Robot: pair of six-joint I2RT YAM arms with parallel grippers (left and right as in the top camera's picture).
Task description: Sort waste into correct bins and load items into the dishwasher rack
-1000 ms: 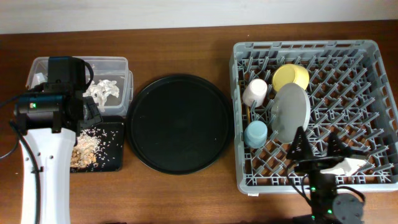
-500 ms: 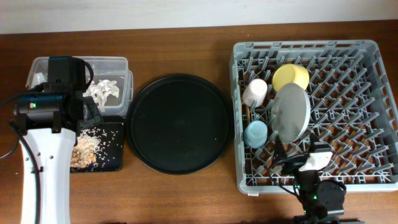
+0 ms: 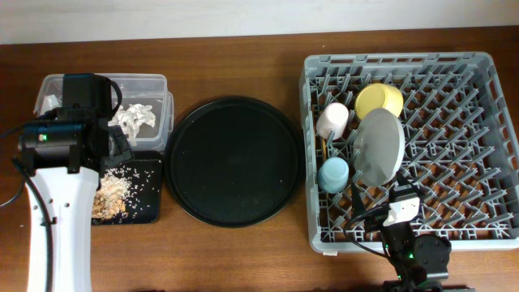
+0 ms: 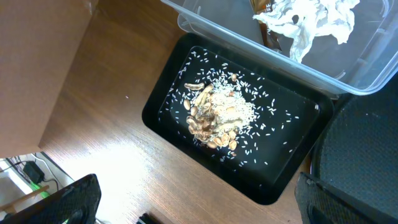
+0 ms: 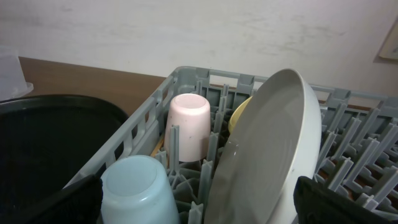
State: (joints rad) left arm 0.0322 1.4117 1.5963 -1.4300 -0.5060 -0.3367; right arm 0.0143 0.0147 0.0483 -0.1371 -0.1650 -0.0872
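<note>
The grey dishwasher rack (image 3: 478, 97) holds the yellow bowl (image 3: 379, 100), pink cup (image 3: 332, 119), light-blue cup (image 3: 333, 173) and grey-white plate (image 3: 379, 146) standing on edge. My right gripper (image 5: 199, 211) is open and empty at the rack's front edge, facing the plate (image 5: 273, 149), blue cup (image 5: 134, 186) and pink cup (image 5: 189, 124). A wooden sliver by the pink cup may be the chopsticks (image 5: 160, 144). My left gripper (image 4: 211, 208) is open and empty above the black tray (image 4: 180, 81) of food scraps (image 4: 217, 115). The clear tub (image 4: 373, 68) holds the tissue (image 4: 305, 18). A brown bit under the tissue may be the wrapper.
The large round black tray (image 3: 235, 160) lies between the bins and the rack. My left arm (image 3: 57, 203) covers the left part of the tub (image 3: 150, 81) and black tray (image 3: 142, 207). My right arm (image 3: 409, 243) sits at the rack's front edge.
My right arm has moved down and a little left at the rack's front edge and turned toward the plate. The left arm has not moved.
</note>
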